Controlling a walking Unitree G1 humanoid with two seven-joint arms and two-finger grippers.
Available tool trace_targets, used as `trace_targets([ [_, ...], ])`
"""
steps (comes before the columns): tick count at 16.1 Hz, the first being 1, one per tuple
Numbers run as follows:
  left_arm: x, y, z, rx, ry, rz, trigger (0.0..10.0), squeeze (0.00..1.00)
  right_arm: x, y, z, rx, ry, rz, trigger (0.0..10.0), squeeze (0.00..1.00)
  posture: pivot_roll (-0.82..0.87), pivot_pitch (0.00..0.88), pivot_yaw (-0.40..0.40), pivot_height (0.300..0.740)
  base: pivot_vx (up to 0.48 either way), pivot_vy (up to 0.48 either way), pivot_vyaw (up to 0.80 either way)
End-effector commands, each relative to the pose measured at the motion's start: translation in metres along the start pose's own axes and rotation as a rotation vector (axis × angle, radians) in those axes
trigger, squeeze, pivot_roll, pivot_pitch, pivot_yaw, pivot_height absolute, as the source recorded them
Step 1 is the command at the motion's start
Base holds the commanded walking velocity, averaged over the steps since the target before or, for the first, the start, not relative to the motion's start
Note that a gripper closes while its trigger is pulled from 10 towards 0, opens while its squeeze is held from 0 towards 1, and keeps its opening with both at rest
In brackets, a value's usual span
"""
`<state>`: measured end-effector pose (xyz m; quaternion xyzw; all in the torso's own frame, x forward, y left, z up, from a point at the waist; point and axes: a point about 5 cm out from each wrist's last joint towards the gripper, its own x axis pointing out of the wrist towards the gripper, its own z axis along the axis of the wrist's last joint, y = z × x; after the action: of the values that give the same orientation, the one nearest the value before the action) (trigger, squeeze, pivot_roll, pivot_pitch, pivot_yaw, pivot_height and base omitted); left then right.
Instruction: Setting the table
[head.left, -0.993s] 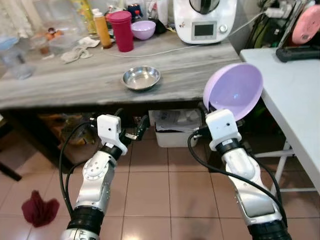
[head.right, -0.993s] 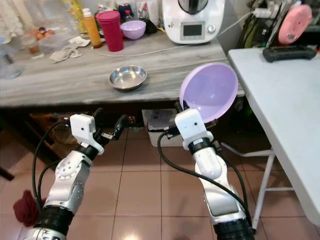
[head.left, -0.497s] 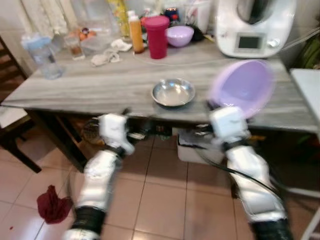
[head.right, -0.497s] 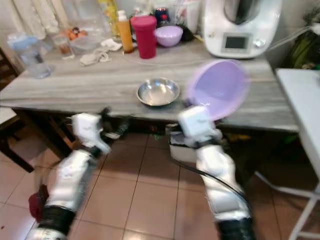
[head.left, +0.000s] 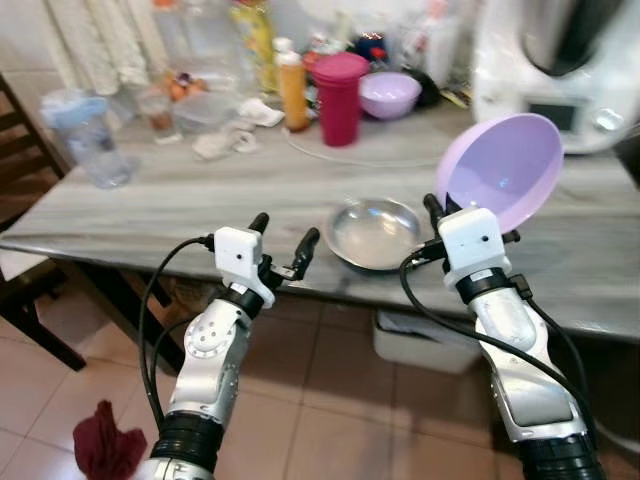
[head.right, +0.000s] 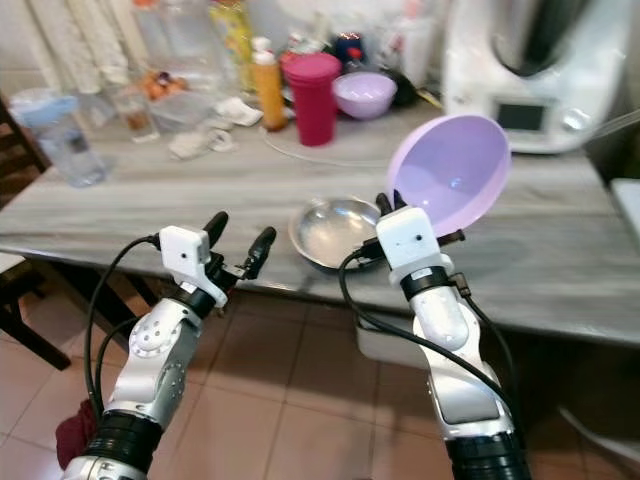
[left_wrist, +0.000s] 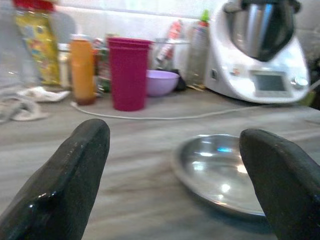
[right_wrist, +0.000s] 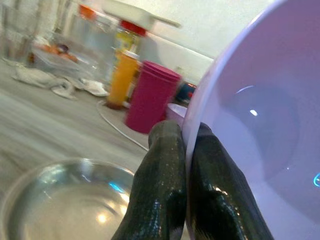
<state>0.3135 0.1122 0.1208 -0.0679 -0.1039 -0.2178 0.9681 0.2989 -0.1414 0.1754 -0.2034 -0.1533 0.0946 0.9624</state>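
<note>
- Right tool (head.left: 436, 212): clenched on the rim of the lilac bowl (head.left: 500, 170), one finger (right_wrist: 162, 175) on each side of the wall. Bowl carried tilted on edge, in the air above the near edge of the worktop (head.left: 180, 205), at about 2 o'clock from the steel bowl (head.left: 377, 232).
- Left tool (head.left: 282, 240): released, fingers spread wide, holding nothing; it hovers just off the worktop's near edge, at 9 o'clock from the steel bowl.
- Steel bowl: resting upright near the front edge, between the two tools.
- Back of worktop, 12 o'clock: magenta tumbler (head.left: 340, 98), orange bottle (head.left: 293, 84), a second lilac bowl (head.left: 390, 94), white kitchen machine (head.left: 560, 70), cloth (head.left: 235, 140); a clear jug (head.left: 90, 138) at 10 o'clock.
- Progress, as judged: early. One bowl is in hand and not yet set down; the steel bowl lies untouched. No laid place is visible, so carrying, placing and fetching further pieces all remain.
</note>
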Motion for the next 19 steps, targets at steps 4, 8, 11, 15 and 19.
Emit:
trace_targets([
  [4, -0.005, 0.002, 0.008, 0.016, -0.030, -0.022, 10.0, 0.00, 0.004, 0.003, 0.013, -0.014, -0.057, 0.074, 10.0, 0.00, -0.28, 0.080, 0.073, 0.740, 0.088, 0.000, 0.00],
  [8, -0.017, 0.003, 0.003, 0.030, -0.001, -0.026, 10.0, 0.00, 0.005, 0.000, 0.013, -0.015, -0.056, 0.096, 10.0, 0.00, -0.27, 0.086, 0.069, 0.740, 0.000, 0.000, 0.00],
  [11, -0.026, 0.001, 0.001, 0.038, 0.018, -0.055, 10.0, 0.00, 0.006, 0.004, 0.012, -0.024, -0.056, 0.154, 10.0, 0.00, -0.26, 0.091, 0.067, 0.740, 0.000, 0.000, 0.00],
  [15, -0.047, 0.000, -0.003, 0.092, 0.086, -0.199, 10.0, 0.00, 0.029, -0.003, 0.009, -0.032, -0.033, 0.324, 10.0, 0.00, -0.25, 0.113, 0.067, 0.740, 0.000, 0.000, 0.00],
  [19, -0.052, -0.007, -0.003, 0.107, 0.102, -0.277, 10.0, 0.00, 0.052, 0.000, 0.006, -0.105, 0.021, 0.560, 10.0, 0.00, -0.24, 0.120, 0.060, 0.740, 0.000, 0.000, 0.00],
])
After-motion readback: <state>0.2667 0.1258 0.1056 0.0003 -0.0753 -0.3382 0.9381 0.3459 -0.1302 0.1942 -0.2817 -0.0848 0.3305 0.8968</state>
